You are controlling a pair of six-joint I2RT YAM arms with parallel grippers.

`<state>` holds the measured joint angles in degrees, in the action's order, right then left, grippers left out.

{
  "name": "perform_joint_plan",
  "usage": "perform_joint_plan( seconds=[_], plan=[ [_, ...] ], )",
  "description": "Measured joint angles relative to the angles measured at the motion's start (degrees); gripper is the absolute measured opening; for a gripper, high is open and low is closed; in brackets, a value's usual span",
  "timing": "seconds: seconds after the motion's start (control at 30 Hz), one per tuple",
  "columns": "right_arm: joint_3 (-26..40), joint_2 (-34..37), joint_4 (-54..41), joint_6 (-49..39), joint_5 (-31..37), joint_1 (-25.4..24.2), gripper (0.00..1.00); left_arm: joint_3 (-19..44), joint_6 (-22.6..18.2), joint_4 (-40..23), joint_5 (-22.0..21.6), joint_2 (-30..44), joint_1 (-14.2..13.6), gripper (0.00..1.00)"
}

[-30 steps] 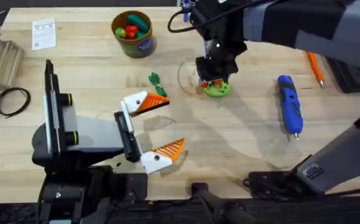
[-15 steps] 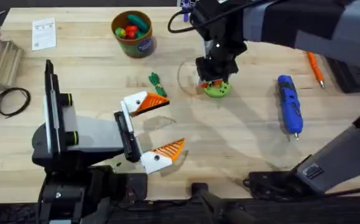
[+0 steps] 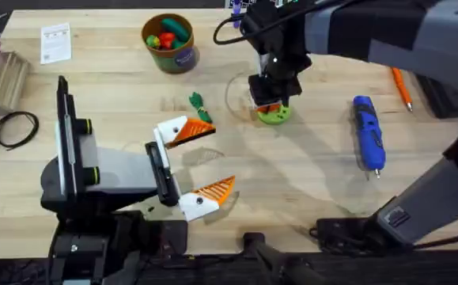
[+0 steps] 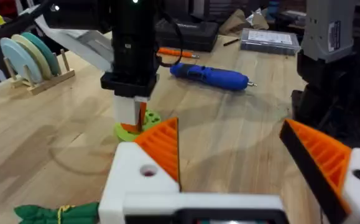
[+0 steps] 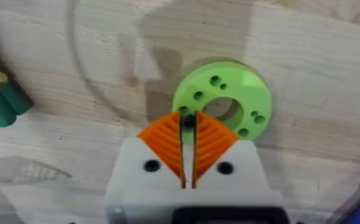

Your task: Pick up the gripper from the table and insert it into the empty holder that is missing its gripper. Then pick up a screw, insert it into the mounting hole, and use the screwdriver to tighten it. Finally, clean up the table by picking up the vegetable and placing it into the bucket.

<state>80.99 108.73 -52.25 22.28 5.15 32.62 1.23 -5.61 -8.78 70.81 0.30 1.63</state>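
Right end effector (image 3: 270,105) stands over the lime-green disc (image 3: 275,115), its orange pads (image 5: 212,142) drawn nearly together on a small dark piece, probably a screw (image 5: 188,121), at the disc's inner rim. Left end effector (image 3: 201,165) lies low on the bench (image 3: 292,182), its fingers spread wide and holding nothing. Just beyond its upper finger lies the vegetable (image 3: 200,106), with bare bench between it and the disc. Near the far edge sits the bucket (image 3: 169,42). Well to the right lies the screwdriver (image 3: 368,132), with open wood around it, and the thin orange stick (image 3: 401,85) is near the right edge.
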Motion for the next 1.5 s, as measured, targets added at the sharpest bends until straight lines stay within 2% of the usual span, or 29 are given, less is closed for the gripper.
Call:
perform_joint_plan(
  seconds=[0.53,0.7,0.97,1.2,1.5],
  plan=[
    [0.0,-0.2,-0.3,0.2,1.7,0.0,0.006,0.0,0.0,0.0,0.0,0.0,0.0,0.985],
    [1.8,-3.0,-3.9,0.2,2.6,0.0,0.006,0.0,0.0,0.0,0.0,0.0,0.0,0.985],
    [14.0,-8.7,-13.4,-2.4,2.8,0.0,0.006,0.0,0.0,0.0,0.0,0.0,0.0,0.985],
    [26.2,-8.9,-24.4,-11.2,1.5,0.6,0.006,0.0,0.0,0.0,0.0,0.0,0.0,0.985],
    [38.3,-8.9,-31.9,-16.6,-0.3,6.5,0.006,0.0,0.0,0.0,0.0,0.0,0.0,0.985]
  ],
)
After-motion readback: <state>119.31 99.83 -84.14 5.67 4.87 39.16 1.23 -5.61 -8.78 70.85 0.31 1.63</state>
